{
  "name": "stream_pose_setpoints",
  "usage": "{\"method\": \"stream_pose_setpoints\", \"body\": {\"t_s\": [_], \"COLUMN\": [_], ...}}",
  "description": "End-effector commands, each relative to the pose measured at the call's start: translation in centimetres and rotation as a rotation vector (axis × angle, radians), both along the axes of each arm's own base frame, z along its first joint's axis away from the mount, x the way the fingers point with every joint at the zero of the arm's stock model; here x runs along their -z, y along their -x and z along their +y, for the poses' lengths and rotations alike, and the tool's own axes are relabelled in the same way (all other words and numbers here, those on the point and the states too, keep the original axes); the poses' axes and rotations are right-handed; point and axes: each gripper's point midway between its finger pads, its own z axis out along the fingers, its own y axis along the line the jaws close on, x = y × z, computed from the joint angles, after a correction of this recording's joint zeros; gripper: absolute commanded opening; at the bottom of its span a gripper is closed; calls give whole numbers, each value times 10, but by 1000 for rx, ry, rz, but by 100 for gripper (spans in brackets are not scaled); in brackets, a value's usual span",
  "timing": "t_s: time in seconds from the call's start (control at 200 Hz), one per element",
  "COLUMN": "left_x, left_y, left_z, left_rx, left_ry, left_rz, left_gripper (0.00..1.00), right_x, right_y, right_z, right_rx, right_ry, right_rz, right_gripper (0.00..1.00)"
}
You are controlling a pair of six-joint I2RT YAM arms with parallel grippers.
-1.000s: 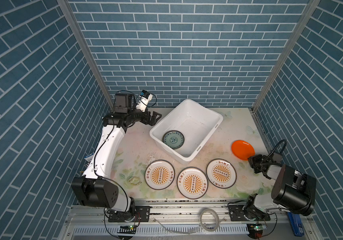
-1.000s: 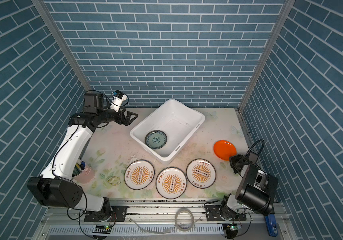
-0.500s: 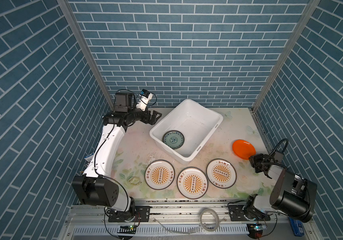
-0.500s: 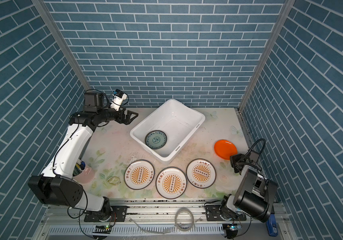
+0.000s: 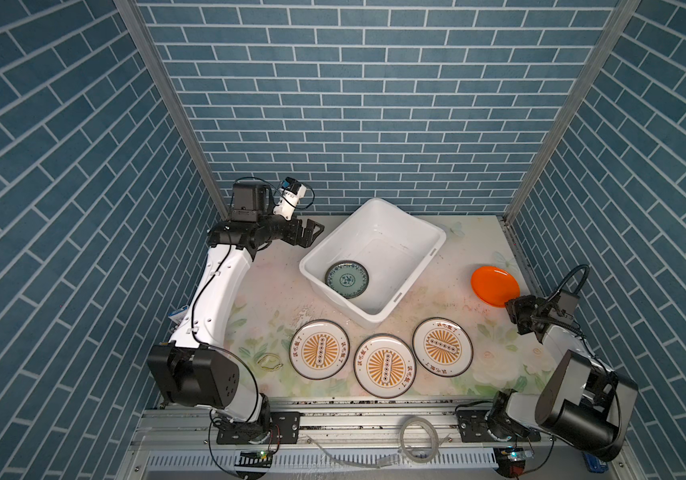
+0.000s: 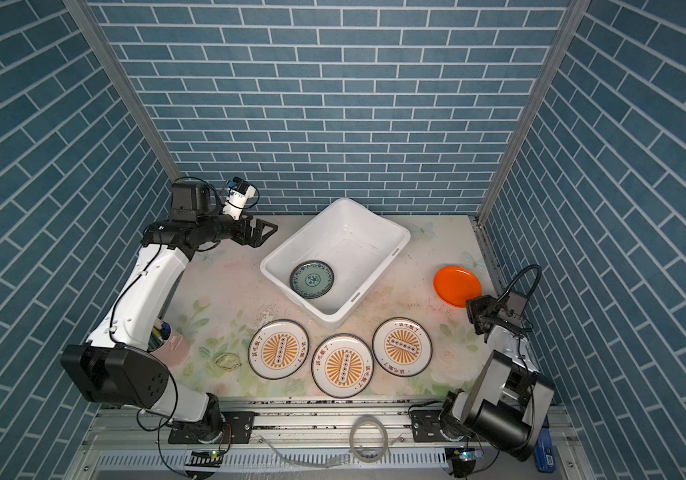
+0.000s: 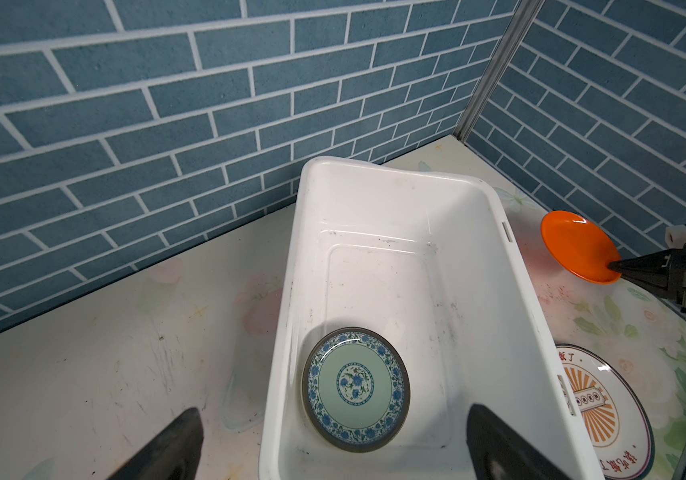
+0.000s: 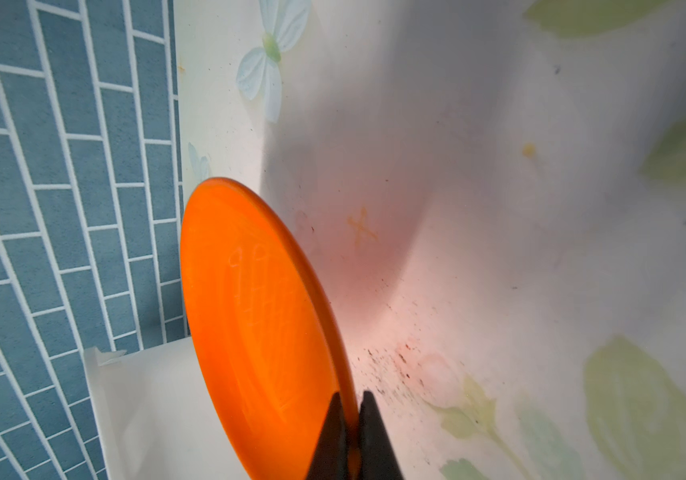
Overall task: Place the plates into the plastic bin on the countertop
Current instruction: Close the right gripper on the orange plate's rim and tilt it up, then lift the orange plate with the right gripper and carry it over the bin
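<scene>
The white plastic bin (image 5: 410, 220) (image 6: 374, 218) stands askew at the back of the countertop (image 5: 275, 299). A teal-patterned plate (image 5: 346, 279) (image 7: 356, 388) lies flat inside it. My left gripper (image 5: 312, 233) (image 7: 335, 415) hovers open by the bin's left corner, holding nothing. My right gripper (image 5: 514, 305) (image 8: 349, 399) is shut on the near rim of the orange plate (image 5: 494, 286) (image 8: 258, 299), which is tilted by the right wall. Three sunburst plates (image 5: 319, 349) (image 5: 385, 365) (image 5: 442, 347) lie in a row along the front.
A thin yellow-green loop (image 5: 268, 361) lies left of the sunburst plates. A pink cup with pens (image 6: 171, 347) stands under the left arm. Blue brick walls close in the back and both sides; the right wall is close to the orange plate.
The right gripper has moved a little toward the back wall, taking the orange plate with it. The left arm has not moved.
</scene>
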Motion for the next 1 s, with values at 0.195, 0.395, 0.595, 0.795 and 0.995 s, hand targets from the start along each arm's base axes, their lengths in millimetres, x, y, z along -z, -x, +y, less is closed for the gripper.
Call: {"method": "stream_pose_setpoints", "body": {"t_s": [0.195, 0.395, 0.595, 0.795, 0.995], "left_x": [-7, -7, -7, -12, -17], "left_y": [-6, -7, -6, -5, -3], "left_z": [-2, -2, -2, -1, -1], "left_rx": [-7, -9, -11, -12, -15], "left_ry": [13, 16, 18, 20, 24], "left_rz": [-11, -9, -10, -22, -31], "left_gripper": [100, 100, 100, 100, 100], "right_x": [-39, -62, -94, -130, -162], "right_y": [-8, -23, -43, -62, -84], "right_z": [0, 11, 27, 46, 70], "right_rx": [-52, -91, -150, -214, -283], "right_ry": [80, 104, 148, 183, 214], "right_rz": [-36, -62, -109, -162, -200], "right_gripper": [0, 0, 0, 0, 0]}}
